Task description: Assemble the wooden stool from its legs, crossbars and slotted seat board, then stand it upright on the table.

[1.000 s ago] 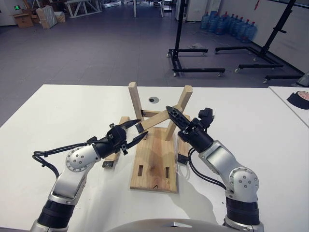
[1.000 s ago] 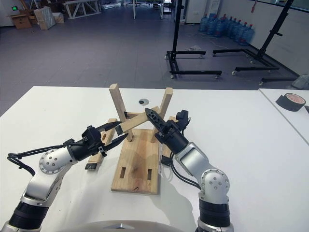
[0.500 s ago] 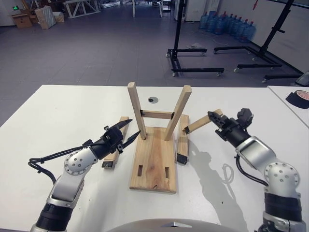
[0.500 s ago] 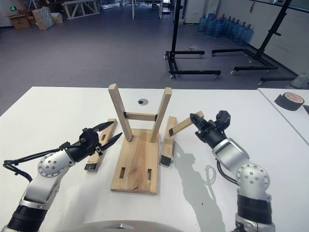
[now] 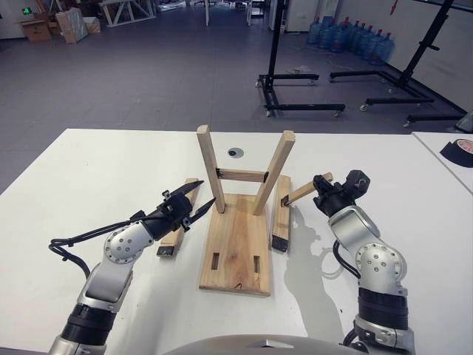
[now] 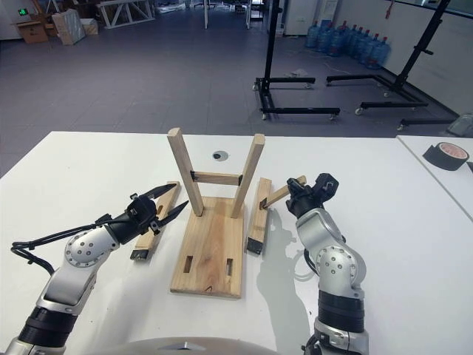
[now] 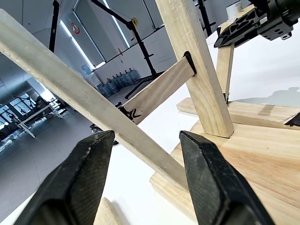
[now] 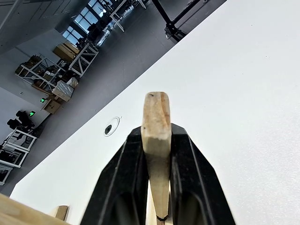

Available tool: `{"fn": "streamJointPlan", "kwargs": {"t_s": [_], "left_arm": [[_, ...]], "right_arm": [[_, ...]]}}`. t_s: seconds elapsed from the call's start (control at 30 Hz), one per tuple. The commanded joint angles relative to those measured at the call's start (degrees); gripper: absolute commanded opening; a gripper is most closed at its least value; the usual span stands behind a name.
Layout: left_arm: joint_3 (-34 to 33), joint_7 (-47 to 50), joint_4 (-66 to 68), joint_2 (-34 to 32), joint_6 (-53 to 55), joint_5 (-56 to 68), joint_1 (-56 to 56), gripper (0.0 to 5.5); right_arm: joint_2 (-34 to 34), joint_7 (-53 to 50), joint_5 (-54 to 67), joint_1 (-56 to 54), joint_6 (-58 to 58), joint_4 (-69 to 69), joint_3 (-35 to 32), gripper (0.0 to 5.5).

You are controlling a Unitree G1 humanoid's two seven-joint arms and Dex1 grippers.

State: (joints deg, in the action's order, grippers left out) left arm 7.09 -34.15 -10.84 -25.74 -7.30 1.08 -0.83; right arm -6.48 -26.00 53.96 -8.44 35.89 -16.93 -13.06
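The slotted seat board [image 5: 238,244] lies flat on the white table [image 5: 89,170]. Two legs [image 5: 209,168] [image 5: 275,171] stand upright on its far end, joined by a crossbar [image 5: 242,175]. One loose leg [image 5: 177,225] lies left of the board, another [image 5: 281,220] along its right side. My left gripper [image 5: 207,191] is open, its fingers [image 7: 84,183] pointing at the left upright leg [image 7: 93,112]. My right gripper [image 5: 319,185] is shut on a second crossbar [image 5: 301,194], held slanted with its free end by the right loose leg's far end [image 8: 157,122].
A black tape roll [image 5: 458,150] lies at the table's far right. A round hole [image 5: 235,153] sits in the table behind the stool. A loose cable [image 5: 332,262] hangs by my right arm. Bare table spreads to both sides.
My right gripper carried the slanted crossbar from over the board's middle out to the right, then back in beside the right loose leg. My left gripper stayed open by the left leg.
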Motion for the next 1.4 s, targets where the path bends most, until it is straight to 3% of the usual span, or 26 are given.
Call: {"fn": "streamJointPlan", "kwargs": {"t_s": [0.03, 0.33, 0.67, 1.27, 1.4], "left_arm": [[0.36, 0.40, 0.50, -0.20, -0.31, -1.09, -0.29, 2.53], [0.39, 1.36, 0.00, -0.08, -0.36, -2.06, 0.54, 2.53], [0.64, 1.49, 0.01, 0.30, -0.42, -1.80, 0.44, 2.53], [1.41, 1.67, 2.85, 0.37, -1.66, -2.32, -0.29, 2.53], [1.35, 1.56, 3.33, 0.23, -2.02, -2.27, -0.49, 2.53]], "right_arm": [[1.96, -0.08, -2.68, 0.76, 0.10, -0.62, 0.49, 0.40], [-1.82, 2.20, -14.95, 2.24, 3.41, -2.66, 4.02, 0.40], [-11.38, 15.15, -31.34, 2.46, 4.08, 2.97, 13.87, 0.40], [-9.63, 22.83, -36.54, -0.53, 6.32, 7.12, 10.12, 0.40], [-8.75, 22.96, -37.10, -1.11, 6.63, 6.63, 8.93, 1.20]]}}
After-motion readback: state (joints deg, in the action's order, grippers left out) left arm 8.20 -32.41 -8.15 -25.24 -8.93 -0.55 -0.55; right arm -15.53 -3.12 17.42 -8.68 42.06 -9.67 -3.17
